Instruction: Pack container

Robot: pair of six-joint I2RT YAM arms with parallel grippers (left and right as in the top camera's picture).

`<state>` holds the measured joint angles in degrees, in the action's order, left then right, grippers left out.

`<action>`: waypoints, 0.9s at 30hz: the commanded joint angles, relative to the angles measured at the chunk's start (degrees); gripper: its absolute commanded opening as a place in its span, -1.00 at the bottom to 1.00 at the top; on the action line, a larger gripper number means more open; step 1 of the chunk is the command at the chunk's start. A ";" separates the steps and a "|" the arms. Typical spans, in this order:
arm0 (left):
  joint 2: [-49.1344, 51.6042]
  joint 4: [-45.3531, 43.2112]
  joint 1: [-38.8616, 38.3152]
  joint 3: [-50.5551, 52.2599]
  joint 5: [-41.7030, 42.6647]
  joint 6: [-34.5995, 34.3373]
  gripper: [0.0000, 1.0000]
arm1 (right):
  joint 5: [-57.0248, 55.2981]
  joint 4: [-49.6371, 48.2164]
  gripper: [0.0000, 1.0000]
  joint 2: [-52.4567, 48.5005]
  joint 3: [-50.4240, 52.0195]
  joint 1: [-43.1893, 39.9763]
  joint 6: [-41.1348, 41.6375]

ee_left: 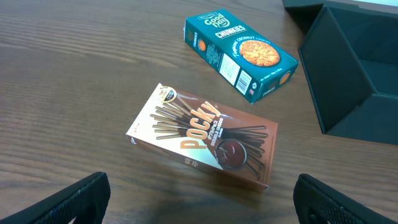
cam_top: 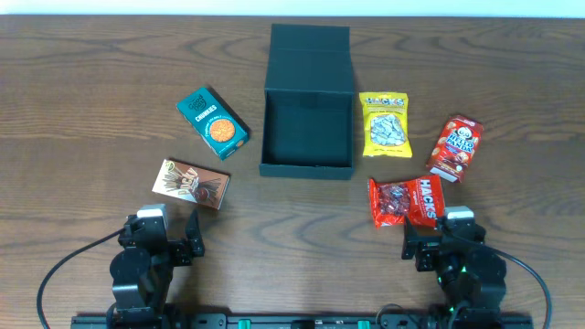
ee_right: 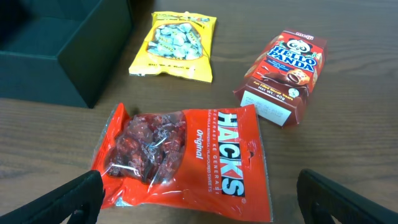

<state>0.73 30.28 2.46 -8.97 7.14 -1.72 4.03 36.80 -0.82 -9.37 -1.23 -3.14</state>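
The dark teal-green container [cam_top: 307,169] stands open at the table's middle back, its flap lid [cam_top: 311,55] laid back behind it; it also shows in the left wrist view [ee_left: 348,93] and the right wrist view [ee_right: 62,62]. A brown Pocky box [cam_top: 192,184] [ee_left: 205,140] lies just ahead of my left gripper [cam_top: 169,239] [ee_left: 199,202], which is open and empty. A red Hacks bag [cam_top: 407,201] [ee_right: 186,158] lies just ahead of my right gripper [cam_top: 448,239] [ee_right: 199,202], also open and empty.
A small teal cookie box with orange print [cam_top: 213,122] [ee_left: 239,54] lies left of the container. A yellow candy bag [cam_top: 385,125] [ee_right: 175,46] and a red Hello Panda box [cam_top: 455,147] [ee_right: 283,74] lie to its right. Both arms sit at the near edge.
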 commanded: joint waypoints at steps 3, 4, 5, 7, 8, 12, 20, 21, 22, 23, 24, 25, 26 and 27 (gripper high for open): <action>-0.48 -0.72 -0.26 0.70 2.38 -2.91 0.91 | -0.68 0.09 0.99 0.50 0.50 -0.50 0.50; -0.48 -0.81 -0.24 0.70 4.07 -4.96 0.91 | -0.68 0.09 0.98 0.50 0.50 -0.50 0.50; -0.48 -0.81 -0.26 0.70 6.51 -8.63 0.90 | -0.68 0.09 0.98 0.50 0.50 -0.50 0.50; -0.48 -1.14 -0.24 0.70 12.68 -20.81 0.90 | -0.68 0.07 0.98 0.50 0.50 -0.50 0.50; -0.48 -0.79 -0.24 0.70 16.96 -27.91 0.90 | -0.68 0.07 0.99 0.50 0.50 -0.50 0.50; -0.48 -0.81 -0.24 0.63 24.00 -39.91 0.91 | -0.68 0.09 0.98 0.50 0.50 -0.50 0.50; -0.44 -11.82 -0.24 0.63 19.21 -46.29 0.91 | -0.68 0.09 0.98 0.50 0.50 -0.50 0.50; -0.31 -14.51 -0.24 0.66 19.02 -46.29 0.91 | -0.68 0.09 0.98 0.50 0.50 -0.50 0.50; 0.20 -17.92 -0.24 0.63 18.10 -46.31 0.91 | -0.68 0.09 0.98 0.50 0.50 -0.50 0.50; 0.76 -19.58 -0.24 0.63 17.38 -46.29 0.91 | -0.68 0.09 0.99 0.50 0.50 -0.50 0.50; 1.92 -20.92 -0.24 0.59 15.82 -46.29 0.92 | -0.68 0.09 0.98 0.50 0.50 -0.50 0.50; 3.10 -21.40 -0.24 0.55 14.73 -46.31 0.92 | -0.68 0.09 0.99 0.50 0.50 -0.50 0.50; 4.94 -21.55 -0.24 0.46 14.23 -46.29 0.93 | -0.68 0.09 0.98 0.50 0.50 -0.50 0.50; 7.63 -21.53 -0.24 0.20 14.21 -46.31 0.94 | -0.68 0.09 0.99 0.50 0.50 -0.50 0.50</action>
<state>4.05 8.91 2.46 -8.56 23.62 -46.98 4.03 36.77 -0.73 -9.37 -1.23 -3.16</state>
